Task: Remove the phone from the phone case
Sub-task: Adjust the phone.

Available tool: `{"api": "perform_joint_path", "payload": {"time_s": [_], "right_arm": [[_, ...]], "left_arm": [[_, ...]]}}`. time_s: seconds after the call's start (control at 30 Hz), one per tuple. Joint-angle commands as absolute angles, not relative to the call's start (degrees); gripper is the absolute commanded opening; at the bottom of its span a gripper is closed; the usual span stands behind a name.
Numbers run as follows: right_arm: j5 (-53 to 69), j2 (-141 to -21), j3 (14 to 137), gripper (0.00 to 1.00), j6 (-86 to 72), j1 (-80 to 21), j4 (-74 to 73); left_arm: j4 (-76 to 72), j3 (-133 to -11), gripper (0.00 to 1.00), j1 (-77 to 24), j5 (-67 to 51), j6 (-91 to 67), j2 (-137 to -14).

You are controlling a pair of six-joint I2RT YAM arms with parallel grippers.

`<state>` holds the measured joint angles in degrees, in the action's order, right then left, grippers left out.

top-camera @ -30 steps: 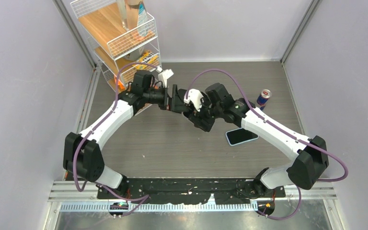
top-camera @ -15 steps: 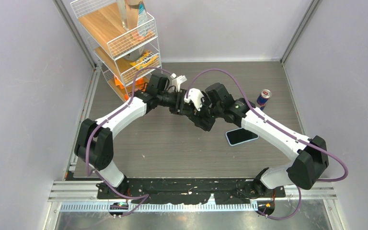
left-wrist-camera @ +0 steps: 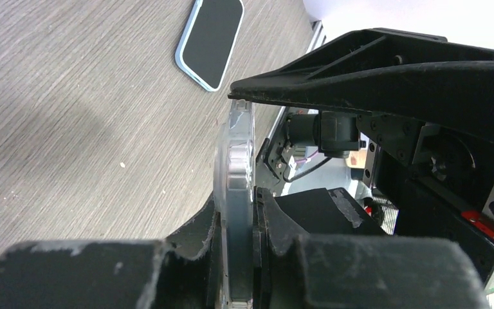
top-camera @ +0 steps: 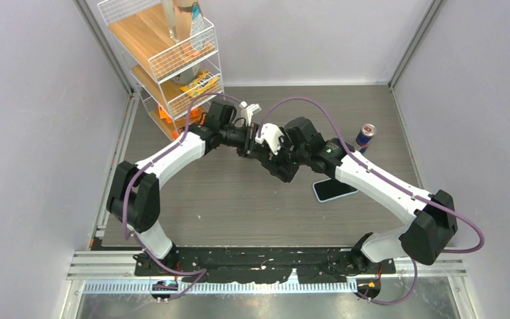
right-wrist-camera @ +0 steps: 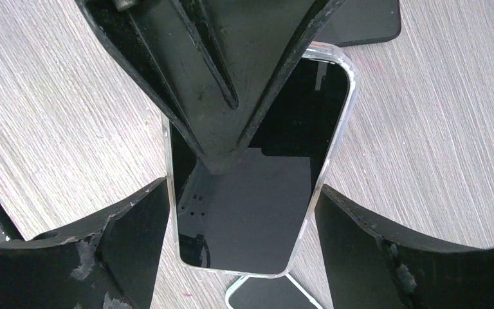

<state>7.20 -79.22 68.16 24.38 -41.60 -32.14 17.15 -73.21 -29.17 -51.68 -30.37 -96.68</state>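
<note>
A black phone (right-wrist-camera: 257, 193) in a clear phone case (left-wrist-camera: 235, 161) hangs in the air between both grippers over the middle of the table. My right gripper (right-wrist-camera: 241, 212) spans its width, one finger against each long side of the case. My left gripper (left-wrist-camera: 238, 215) is shut on the case's end, pinching front and back. Its finger (right-wrist-camera: 219, 77) covers the top of the screen in the right wrist view. In the top view the two grippers (top-camera: 255, 141) meet and hide most of the phone.
A second phone in a light blue case (top-camera: 335, 189) lies flat on the table below the right forearm. A red and blue can (top-camera: 366, 136) stands at the right. A wire shelf rack (top-camera: 166, 53) with snacks fills the back left corner.
The left arm has swung right to the phone, and its gripper has gone from wide open to shut on the case's end. The right arm has held still.
</note>
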Motion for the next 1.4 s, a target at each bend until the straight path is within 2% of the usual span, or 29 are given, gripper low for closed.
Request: {"api": "perform_joint_path", "payload": {"time_s": [0.0, 0.1, 0.23, 0.57, 0.83, 1.2, 1.37], "right_arm": [[8.1, -74.2, 68.5, 0.79, 24.5, -41.8, -30.8], [8.7, -72.9, 68.9, 0.91, 25.0, -41.8, -32.9], [9.0, -71.1, 70.1, 0.97, 25.5, -41.8, -35.1], [21.2, -68.1, 76.7, 0.99, 26.7, -40.2, -41.1], [30.9, -69.1, 82.5, 0.93, 26.3, -37.0, -44.4], [47.5, -73.0, 87.3, 0.78, 27.1, -35.3, -48.4], [51.4, -75.8, 87.3, 0.70, 26.8, -35.3, -48.6]], "left_arm": [[19.0, -75.0, 0.00, -28.5, -54.2, -20.9, -93.2], [22.0, -76.1, 0.00, -27.7, -53.8, -16.5, -90.9], [27.5, -78.4, 0.00, -26.7, -52.7, -8.9, -87.3], [28.3, -76.1, 0.00, -24.0, -55.0, 1.6, -74.6], [30.4, -75.4, 0.00, -23.9, -57.5, 2.2, -67.2], [26.9, -72.4, 0.00, -24.0, -59.5, -0.9, -62.5], [23.6, -71.3, 0.00, -24.0, -61.1, -3.7, -61.6]]}}
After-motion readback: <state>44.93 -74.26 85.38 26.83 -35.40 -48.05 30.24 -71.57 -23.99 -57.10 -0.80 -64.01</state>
